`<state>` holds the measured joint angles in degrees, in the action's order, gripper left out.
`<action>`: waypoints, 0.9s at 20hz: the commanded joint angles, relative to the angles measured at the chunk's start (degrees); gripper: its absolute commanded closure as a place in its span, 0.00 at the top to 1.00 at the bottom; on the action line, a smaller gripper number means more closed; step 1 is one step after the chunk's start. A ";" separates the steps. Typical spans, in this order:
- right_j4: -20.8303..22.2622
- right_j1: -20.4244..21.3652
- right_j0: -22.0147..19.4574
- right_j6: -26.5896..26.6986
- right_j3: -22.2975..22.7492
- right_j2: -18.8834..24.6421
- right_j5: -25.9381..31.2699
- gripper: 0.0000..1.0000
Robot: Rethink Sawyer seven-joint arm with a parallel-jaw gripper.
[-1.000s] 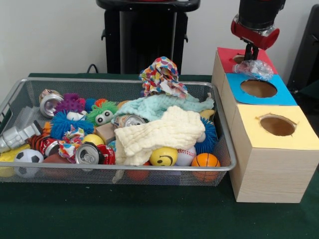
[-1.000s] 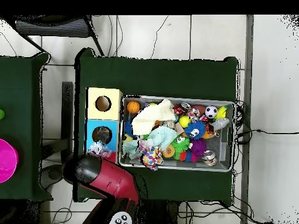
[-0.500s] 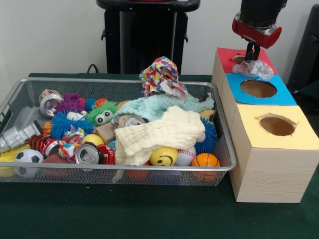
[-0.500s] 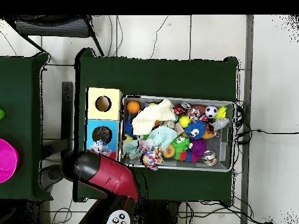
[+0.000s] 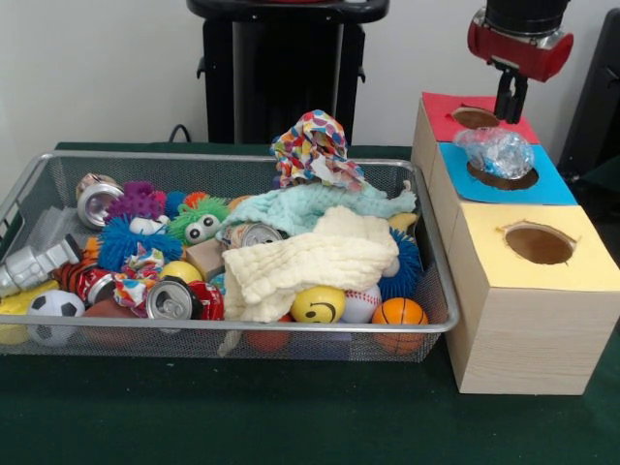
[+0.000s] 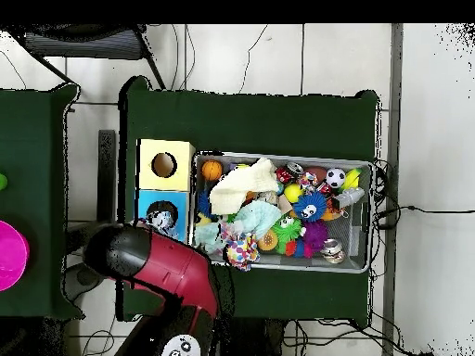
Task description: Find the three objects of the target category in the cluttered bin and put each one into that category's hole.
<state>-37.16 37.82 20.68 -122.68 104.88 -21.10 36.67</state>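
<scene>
Pincer: the red-and-black arm's pincer hangs at the upper right of the front view, above the red-topped box; two dark tips point down close together with nothing between them, though how wide they stand I cannot tell.
Clear crumpled plastic wrapper: the clear crumpled plastic wrapper sits right on the round hole of the blue-topped wooden box, covering most of its upper part, below the pincer and apart from it. In the overhead view it shows as a pale lump on the blue top at centre left.
Row of boxes: red-topped wooden box furthest up, blue in the middle, yellow-topped wooden box lowest, all touching side by side at the right of the front view.
Wire mesh bin: the silver wire mesh bin fills the left and centre, just beside the boxes, on the dark green bench.
In the bin: a cream knitted cloth over the middle, a mint green cloth above it, a multicoloured spotted cloth at the upper rim.
Lower edge: a yellow smiley ball, a small orange basketball, a crushed red drinks can and a small black-and-white football.
</scene>
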 commanded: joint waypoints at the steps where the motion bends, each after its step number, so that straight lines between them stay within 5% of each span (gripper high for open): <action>1: 1.47 -0.61 0.21 -18.71 -5.62 -0.56 6.68 0.00; 8: 0.50 -2.16 0.53 -18.71 -6.70 -0.40 5.68 0.00; 18: -0.58 -3.75 0.23 -15.94 -2.44 1.81 0.73 0.00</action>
<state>-36.92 36.92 21.47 -122.82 100.56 -22.66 37.25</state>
